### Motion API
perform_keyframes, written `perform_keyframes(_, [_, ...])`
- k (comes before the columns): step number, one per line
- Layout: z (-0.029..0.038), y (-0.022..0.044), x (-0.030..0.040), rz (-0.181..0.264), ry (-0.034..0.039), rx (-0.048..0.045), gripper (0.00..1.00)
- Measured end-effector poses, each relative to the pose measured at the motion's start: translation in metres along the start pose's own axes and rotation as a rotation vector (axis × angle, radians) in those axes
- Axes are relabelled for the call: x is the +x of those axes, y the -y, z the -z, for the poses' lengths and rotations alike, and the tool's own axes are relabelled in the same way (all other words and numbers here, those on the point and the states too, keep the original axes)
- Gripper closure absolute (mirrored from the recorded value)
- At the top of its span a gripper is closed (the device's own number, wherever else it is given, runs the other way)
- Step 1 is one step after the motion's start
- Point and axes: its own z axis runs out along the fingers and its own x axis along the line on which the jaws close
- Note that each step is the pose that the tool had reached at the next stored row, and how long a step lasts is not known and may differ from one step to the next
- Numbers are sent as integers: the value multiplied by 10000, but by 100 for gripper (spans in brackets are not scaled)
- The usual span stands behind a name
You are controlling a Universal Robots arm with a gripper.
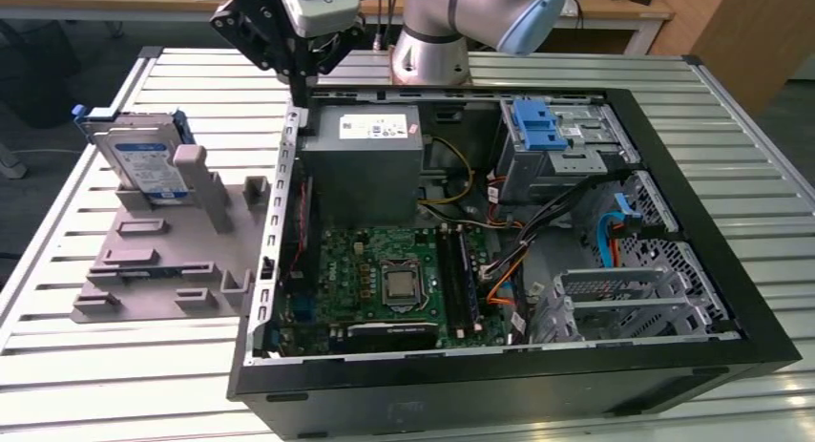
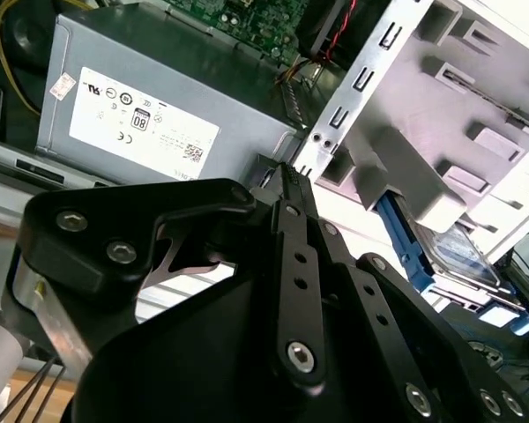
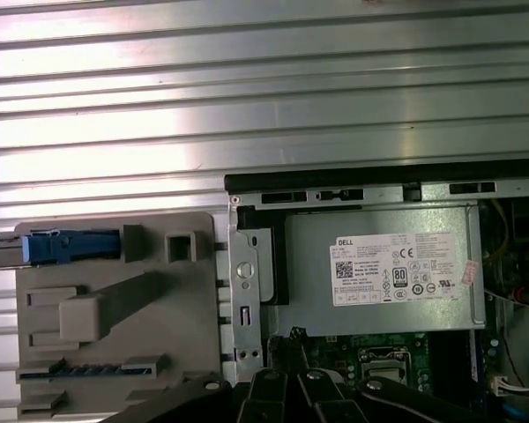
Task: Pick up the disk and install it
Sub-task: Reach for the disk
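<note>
Honestly looks barely started: got the disk [image 1: 137,160] parked upright in the grey holder [image 1: 166,270] on the exterior view's left, just outside the open PC case [image 1: 510,380], untouched. Got the gripper [image 1: 302,91] pinched closed on nothing, hanging over the case edge beside the power supply [image 1: 369,165]. Worth watching the loose cables [image 1: 548,222] near the drive cage [image 1: 567,160]

The pincer [image 1: 302,94] hangs pointing down, closed, empty.
</note>
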Motion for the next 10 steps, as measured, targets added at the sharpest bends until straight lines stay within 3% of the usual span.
perform_keyframes(10, [-18, 12, 192, 1, -4, 0, 89])
